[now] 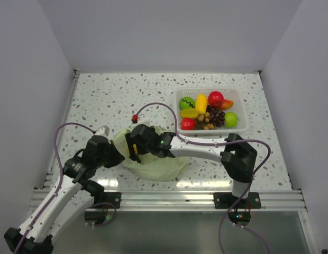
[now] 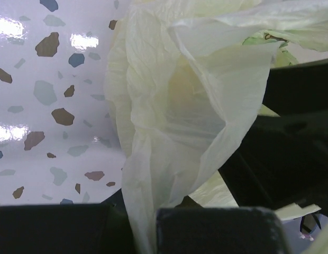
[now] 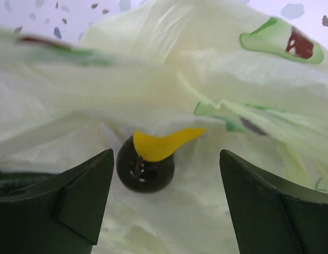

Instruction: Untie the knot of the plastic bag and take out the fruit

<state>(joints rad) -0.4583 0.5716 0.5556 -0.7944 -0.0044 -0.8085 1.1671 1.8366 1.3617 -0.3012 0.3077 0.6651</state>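
Right wrist view: right gripper (image 3: 166, 159) jaws wide apart over pale green bag (image 3: 169, 79). Small dark fruit (image 3: 145, 173) and yellow piece (image 3: 161, 143) inside bag, between its fingers. Left gripper (image 2: 135, 217) clamped on bag plastic. Other fruit (image 1: 206, 112) in basket (image 1: 243, 120) on counter (image 1: 100, 100).

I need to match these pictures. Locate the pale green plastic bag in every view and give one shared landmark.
Top external: pale green plastic bag lies centre-left, near the front edge.
Left wrist: it fills the centre and right.
Right wrist: it covers most of the frame.
Shared landmark: the speckled white tabletop.
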